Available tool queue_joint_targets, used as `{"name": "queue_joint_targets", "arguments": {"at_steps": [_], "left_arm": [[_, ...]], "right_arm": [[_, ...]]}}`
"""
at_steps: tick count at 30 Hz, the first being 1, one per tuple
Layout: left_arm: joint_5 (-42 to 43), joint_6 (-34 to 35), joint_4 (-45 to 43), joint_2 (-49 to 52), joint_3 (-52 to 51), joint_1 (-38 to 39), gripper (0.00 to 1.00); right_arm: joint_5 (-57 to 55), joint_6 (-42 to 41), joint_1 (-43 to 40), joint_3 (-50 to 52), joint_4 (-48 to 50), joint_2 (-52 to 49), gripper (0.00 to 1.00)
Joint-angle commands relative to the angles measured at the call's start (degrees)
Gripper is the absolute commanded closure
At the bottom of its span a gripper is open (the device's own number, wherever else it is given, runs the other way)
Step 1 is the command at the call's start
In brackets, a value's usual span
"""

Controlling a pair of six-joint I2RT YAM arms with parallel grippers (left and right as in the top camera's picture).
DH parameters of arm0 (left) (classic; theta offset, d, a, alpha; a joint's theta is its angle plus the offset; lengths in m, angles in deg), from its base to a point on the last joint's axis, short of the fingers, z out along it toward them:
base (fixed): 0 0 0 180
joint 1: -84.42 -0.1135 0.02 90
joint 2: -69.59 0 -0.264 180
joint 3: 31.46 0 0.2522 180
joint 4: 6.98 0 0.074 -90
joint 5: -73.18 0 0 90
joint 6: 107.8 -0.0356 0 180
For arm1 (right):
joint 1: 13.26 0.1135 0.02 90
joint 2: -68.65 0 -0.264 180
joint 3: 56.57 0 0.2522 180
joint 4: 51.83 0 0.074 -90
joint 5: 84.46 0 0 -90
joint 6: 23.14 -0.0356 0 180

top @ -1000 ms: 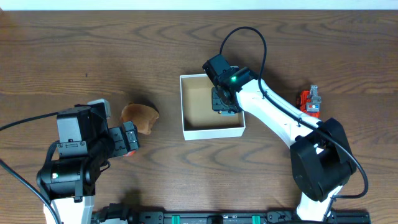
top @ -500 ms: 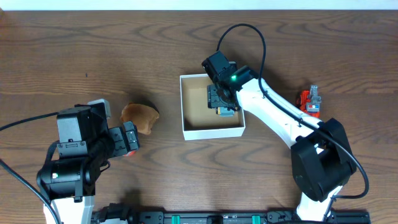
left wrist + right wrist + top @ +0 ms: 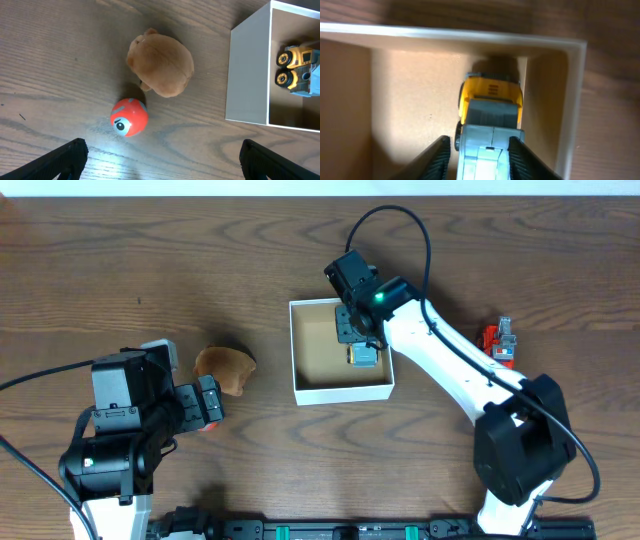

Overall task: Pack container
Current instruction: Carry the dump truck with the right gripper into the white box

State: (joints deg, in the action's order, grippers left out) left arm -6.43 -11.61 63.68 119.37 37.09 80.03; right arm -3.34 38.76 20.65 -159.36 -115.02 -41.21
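Container point(image 3: 340, 392) is sitting in the middle of the table point(image 3: 150, 260); being square, it is offering no long axis to line up with. Right gripper point(image 3: 480, 149) is hanging straight over its right side, with the right arm point(image 3: 440, 370) reaching in from the near right corner. The fingers are standing partway apart, hovering above the truck point(image 3: 363, 357) lying inside against the right wall. They are not pressing on it. Left gripper point(image 3: 162, 157) is gaping wide and holding nothing, the left arm point(image 3: 115, 430) crouching at the near left. From there the container is lying well off to the right, beyond the plush point(image 3: 162, 65) and ball point(image 3: 129, 116). So the right arm is looking nearer the container, the left nearer those toys.
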Motion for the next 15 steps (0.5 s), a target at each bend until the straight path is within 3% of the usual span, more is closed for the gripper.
{"name": "queue_joint_targets", "arguments": {"at_steps": [1, 3, 15], "left_arm": [[0.6, 0.1, 0.3, 0.1, 1.0, 0.2, 0.02], [0.6, 0.1, 0.3, 0.1, 1.0, 0.2, 0.02], [0.6, 0.1, 0.3, 0.1, 1.0, 0.2, 0.02]], "right_arm": [[-0.6, 0.5, -0.3, -1.4, -1.1, 2.9, 0.83], [0.0, 0.5, -0.1, -1.2, -2.4, 2.9, 0.98], [0.1, 0.5, 1.7, 6.0, -0.6, 2.9, 0.99]]}}
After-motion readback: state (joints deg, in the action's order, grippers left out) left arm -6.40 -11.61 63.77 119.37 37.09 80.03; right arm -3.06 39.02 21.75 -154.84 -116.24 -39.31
